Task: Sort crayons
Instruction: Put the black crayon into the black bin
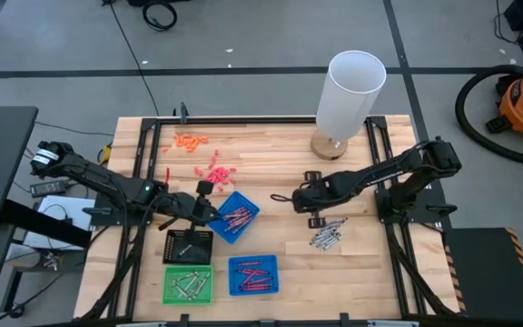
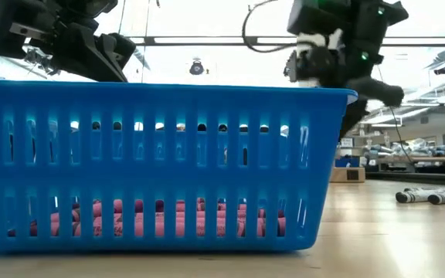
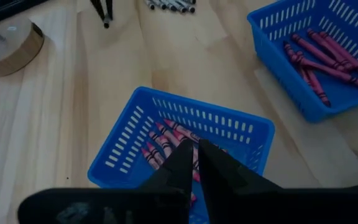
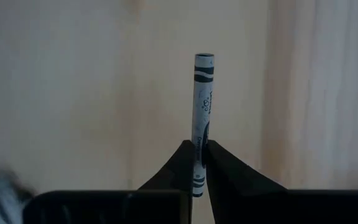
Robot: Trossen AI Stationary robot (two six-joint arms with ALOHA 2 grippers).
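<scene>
Red crayons (image 3: 166, 140) lie in a tilted blue tray (image 1: 235, 216) at the table's middle. My left gripper (image 3: 194, 149) hovers shut over them. More red crayons (image 1: 253, 275) fill a second blue tray (image 1: 253, 289) near the front edge. Beside that tray, a green tray (image 1: 189, 283) holds grey ones. A loose pile of grey crayons (image 1: 328, 234) rests on the wood to the right. My right gripper (image 1: 300, 200) hangs above the table left of that pile, shut on one grey crayon (image 4: 204, 106). My left gripper: its fingertips touch no red crayon in the tray. My right gripper pinches the grey crayon's lower part (image 4: 199, 152) between its two fingers. The crayon runs across the fingers, and its longer end sticks out to one side. The fingers point steeply down, and the crayon is clear of the table.
A white cylinder on a round wooden base (image 1: 352, 95) stands at the back right. Orange bits (image 1: 190, 141) and salmon-pink bits (image 1: 214, 172) lie at the back left. A black tray (image 1: 189, 245) sits under the left arm. Bare wood lies between the trays and the grey pile.
</scene>
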